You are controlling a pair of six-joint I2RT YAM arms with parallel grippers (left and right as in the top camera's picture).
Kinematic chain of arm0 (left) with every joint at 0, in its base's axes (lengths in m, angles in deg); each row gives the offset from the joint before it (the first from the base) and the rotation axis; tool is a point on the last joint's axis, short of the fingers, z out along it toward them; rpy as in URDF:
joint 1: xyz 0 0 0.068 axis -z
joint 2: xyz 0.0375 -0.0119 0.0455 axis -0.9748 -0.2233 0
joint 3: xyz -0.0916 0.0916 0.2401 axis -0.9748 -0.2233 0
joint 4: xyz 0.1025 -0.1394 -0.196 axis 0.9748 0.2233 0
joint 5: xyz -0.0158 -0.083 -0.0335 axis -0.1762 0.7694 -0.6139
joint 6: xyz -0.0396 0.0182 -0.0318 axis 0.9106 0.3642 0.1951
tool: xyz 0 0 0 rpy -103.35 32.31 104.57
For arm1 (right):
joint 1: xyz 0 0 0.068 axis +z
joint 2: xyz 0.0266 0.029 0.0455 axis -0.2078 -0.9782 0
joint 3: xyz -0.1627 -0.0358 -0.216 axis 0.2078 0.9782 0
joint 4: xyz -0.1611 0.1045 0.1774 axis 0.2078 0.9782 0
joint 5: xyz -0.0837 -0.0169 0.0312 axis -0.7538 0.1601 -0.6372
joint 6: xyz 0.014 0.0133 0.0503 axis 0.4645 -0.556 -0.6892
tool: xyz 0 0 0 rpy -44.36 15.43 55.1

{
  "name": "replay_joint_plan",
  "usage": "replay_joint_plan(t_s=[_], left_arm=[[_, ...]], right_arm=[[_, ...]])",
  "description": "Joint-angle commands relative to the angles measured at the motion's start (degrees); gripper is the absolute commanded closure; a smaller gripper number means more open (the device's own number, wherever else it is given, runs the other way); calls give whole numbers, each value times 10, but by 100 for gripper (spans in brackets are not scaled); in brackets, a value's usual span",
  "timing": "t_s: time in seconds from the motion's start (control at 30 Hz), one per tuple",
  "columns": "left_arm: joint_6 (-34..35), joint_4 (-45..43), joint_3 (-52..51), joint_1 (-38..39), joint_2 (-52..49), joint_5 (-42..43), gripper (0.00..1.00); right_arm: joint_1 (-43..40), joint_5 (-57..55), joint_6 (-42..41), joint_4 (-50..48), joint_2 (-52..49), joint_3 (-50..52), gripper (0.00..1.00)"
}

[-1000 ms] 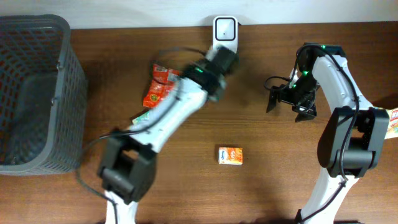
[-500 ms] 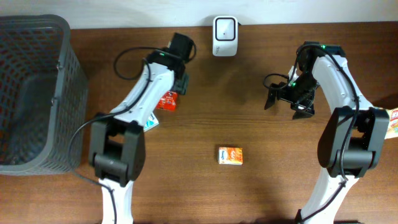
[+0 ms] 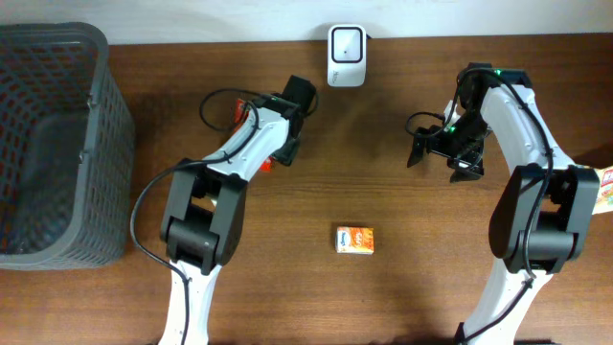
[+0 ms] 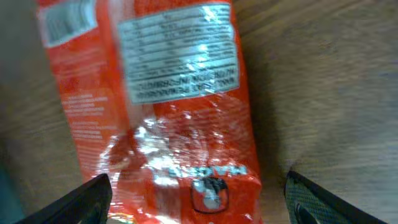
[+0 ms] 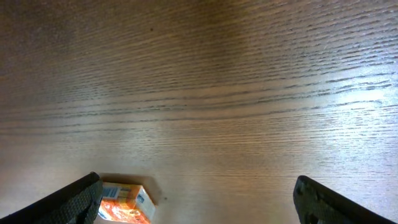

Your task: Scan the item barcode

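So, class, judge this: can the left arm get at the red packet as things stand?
Probably yes. Its jaws stand open right over the red packet, which lies on the table with nothing covering it.

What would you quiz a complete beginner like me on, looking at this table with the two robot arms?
1. True or false: the right gripper holds the small orange carton.
2. What lies directly under the left gripper? A: a red foil snack packet; B: a glass bottle; C: a banana.
3. Fill in: the dark grey mesh basket stands at the robot's ____ side of the wooden table.

Key: 1 false, its jaws stand open over bare wood; 2 A; 3 left.
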Motion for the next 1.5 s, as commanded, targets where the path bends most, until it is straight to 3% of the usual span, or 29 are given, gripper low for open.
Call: replay_joint_plan(t_s=[0.0, 0.13, 0.27, 0.43, 0.63, 0.8, 0.83, 1.0, 1.17, 1.47], left_arm=[[-10, 3, -12, -5, -25, -45, 14], [-10, 1, -14, -10, -25, -26, 16], [-10, 0, -16, -28, -25, 58, 16], [-10, -8, -16, -52, -25, 115, 30], [-10, -8, -16, -61, -25, 151, 57], [-10, -7, -14, -60, -25, 244, 97], [-10, -1, -8, -61, -25, 269, 100], [-10, 52, 60, -61, -22, 385, 100], [-10, 87, 143, -61, -17, 583, 100], [-10, 87, 133, -61, -60, 840, 100]], right_arm=[[1, 6, 0, 0, 6, -7, 2], [1, 6, 0, 0, 6, -7, 2], [1, 6, 0, 1, 6, -7, 2], [1, 6, 0, 3, 6, -7, 1], [1, 6, 0, 3, 6, -7, 2], [1, 6, 0, 3, 6, -7, 2], [1, 6, 0, 3, 6, -7, 2], [1, 6, 0, 3, 6, -7, 2], [1, 6, 0, 3, 6, -7, 1], [1, 6, 0, 3, 6, -7, 2]])
